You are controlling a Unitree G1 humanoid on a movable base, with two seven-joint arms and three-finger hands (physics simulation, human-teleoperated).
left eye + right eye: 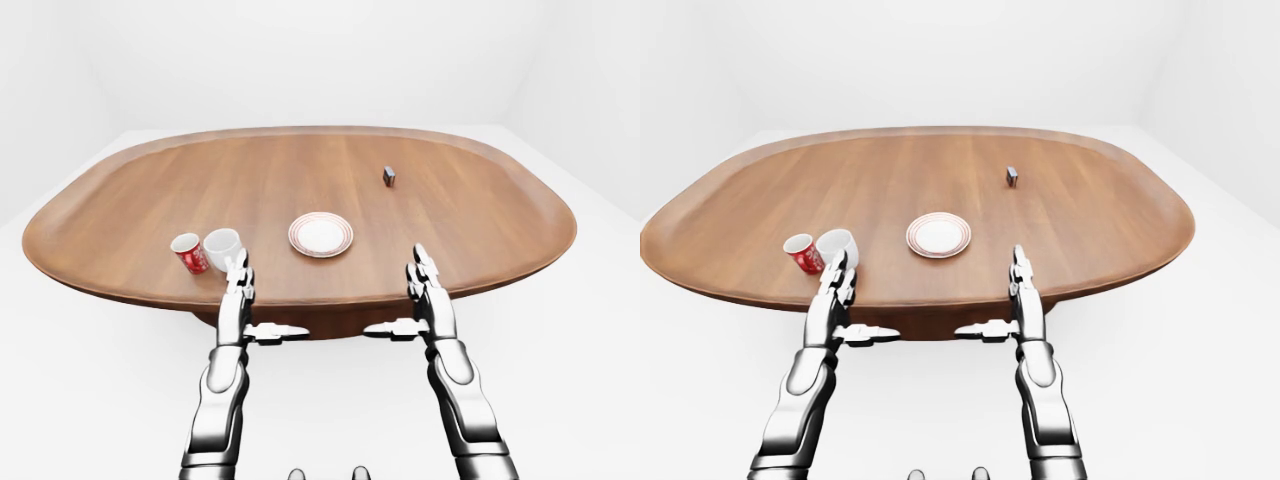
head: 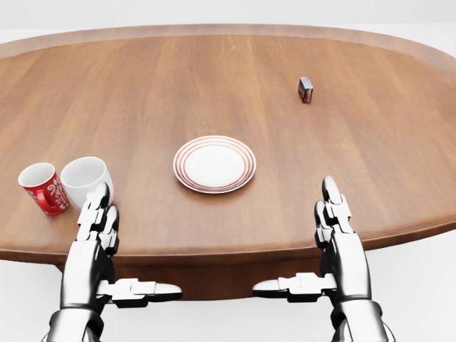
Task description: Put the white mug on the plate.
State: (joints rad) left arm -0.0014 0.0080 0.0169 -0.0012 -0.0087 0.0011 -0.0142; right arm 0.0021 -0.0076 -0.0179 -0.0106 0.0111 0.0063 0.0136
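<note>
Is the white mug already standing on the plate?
No, the white mug stands on the table beside the red mug, left of the plate.

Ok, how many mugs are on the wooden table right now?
2: a red patterned mug at the head view's left edge, and a plain white mug touching its right side, just above the left hand. None appear hidden.

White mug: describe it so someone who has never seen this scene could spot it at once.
Find the oval wooden table in the head view and go to its lower left edge. Two mugs lean there beside each other, left of the striped plate. The white mug is the plain one nearer the plate; its neighbour is a red mug.
</note>
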